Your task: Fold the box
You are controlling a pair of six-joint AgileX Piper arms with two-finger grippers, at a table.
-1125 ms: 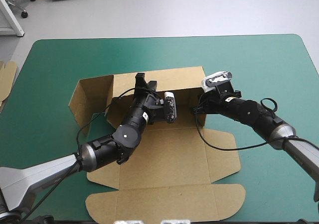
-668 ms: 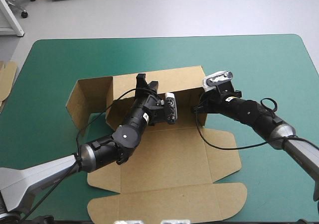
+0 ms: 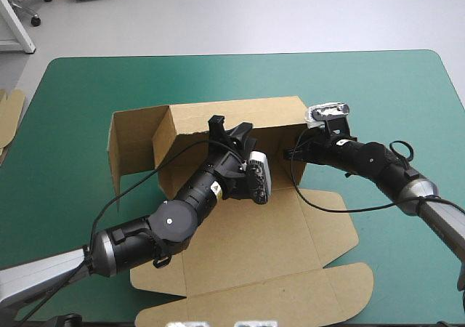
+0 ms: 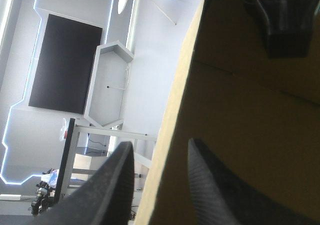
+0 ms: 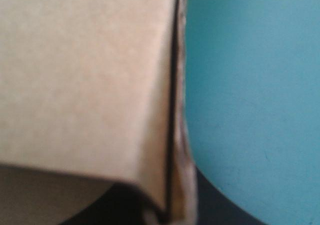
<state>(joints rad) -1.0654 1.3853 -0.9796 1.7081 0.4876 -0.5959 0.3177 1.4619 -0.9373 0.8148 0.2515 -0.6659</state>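
Observation:
The brown box (image 3: 247,232) lies as a cut sheet on the teal-green cover, its far wall (image 3: 240,116) raised and a side flap (image 3: 131,142) bent up at its left end. My left gripper (image 3: 231,132) sits astride the wall's top edge, part open. In the left wrist view the board's (image 4: 250,110) edge runs between the black fingers of the left gripper (image 4: 160,147). My right gripper (image 3: 292,152) holds the wall's right end. The right wrist view shows the board's (image 5: 80,75) corner close up, with the right gripper (image 5: 165,210) dark at either side of it.
The box's lid panel (image 3: 290,298) lies flat toward the table's front edge. An edge of more board (image 3: 9,112) shows at the table's left edge. Bare teal-green cover (image 3: 407,102) stretches to the right and beyond the box.
The far wall has tipped up steeper and the whole sheet has slid a little to the right. Both grippers moved with the wall and the left one opened partway.

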